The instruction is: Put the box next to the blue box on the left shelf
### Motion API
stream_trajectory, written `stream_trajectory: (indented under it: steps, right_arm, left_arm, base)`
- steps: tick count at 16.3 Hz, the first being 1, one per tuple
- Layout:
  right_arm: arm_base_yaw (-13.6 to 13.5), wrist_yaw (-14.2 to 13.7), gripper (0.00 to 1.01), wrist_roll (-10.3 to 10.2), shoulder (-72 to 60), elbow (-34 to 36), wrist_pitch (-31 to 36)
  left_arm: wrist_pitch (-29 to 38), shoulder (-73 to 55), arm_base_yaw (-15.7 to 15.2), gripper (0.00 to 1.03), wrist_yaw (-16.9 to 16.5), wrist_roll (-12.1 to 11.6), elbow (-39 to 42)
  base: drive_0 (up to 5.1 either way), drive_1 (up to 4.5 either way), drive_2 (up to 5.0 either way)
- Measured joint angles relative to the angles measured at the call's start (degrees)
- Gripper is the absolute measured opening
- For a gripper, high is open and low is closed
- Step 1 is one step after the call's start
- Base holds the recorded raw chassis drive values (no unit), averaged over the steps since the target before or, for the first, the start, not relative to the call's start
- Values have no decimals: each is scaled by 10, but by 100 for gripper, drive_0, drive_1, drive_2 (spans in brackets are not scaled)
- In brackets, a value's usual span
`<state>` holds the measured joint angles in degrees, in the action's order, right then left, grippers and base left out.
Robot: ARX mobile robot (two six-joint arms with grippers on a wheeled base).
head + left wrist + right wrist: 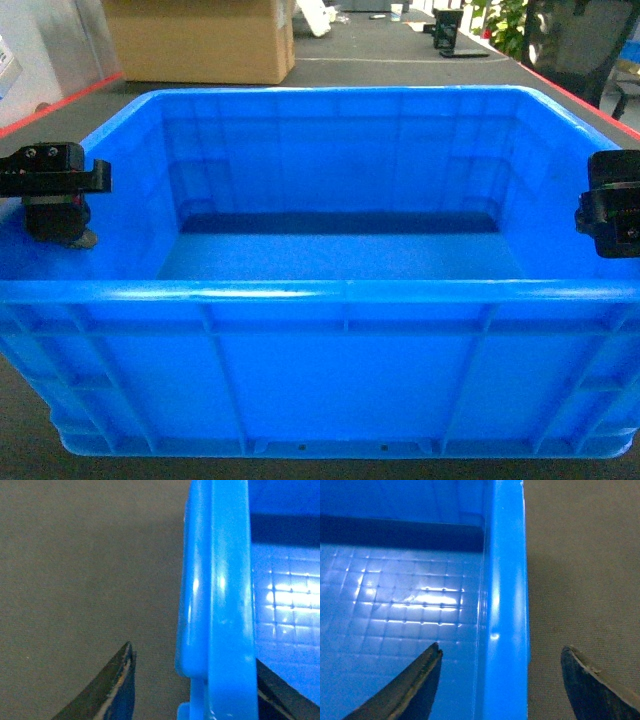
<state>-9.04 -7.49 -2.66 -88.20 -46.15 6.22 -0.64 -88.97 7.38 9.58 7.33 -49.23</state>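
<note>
I've got the box [330,250] sitting on the grey worktop [420,72] right in front of me. Left tool [195,680] straddles its left rim, right tool [502,680] straddles the right rim, both spread wide, nothing clamped yet. Looks like the grasp step: next I'd pinch both walls evenly, then lift. No readable writing anywhere.
</note>
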Motion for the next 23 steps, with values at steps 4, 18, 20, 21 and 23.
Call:
stream_trajectory:
  steps: [4, 18, 20, 21, 23]
  right_arm:
    - [0, -4, 40, 8, -2, 0, 4]
    - [-75, -130, 21, -14, 366, 200, 32]
    - [-87, -142, 21, -14, 443, 234, -16]
    - [-91, -151, 21, -8, 462, 238, -3]
    - [-98, -159, 21, 3, 483, 238, 6]
  left_arm:
    - [-24, -3, 5, 22, -6, 15, -9]
    - [122, 377, 99, 18, 170, -57, 231]
    - [12, 460, 134, 18, 195, -35, 242]
    - [5, 480, 148, 18, 212, -32, 243]
    - [22, 488, 148, 18, 215, -32, 242]
  base:
    - [0, 0, 0]
    - [0, 0, 0]
    - [0, 0, 0]
    - [0, 0, 0]
    - [0, 0, 0]
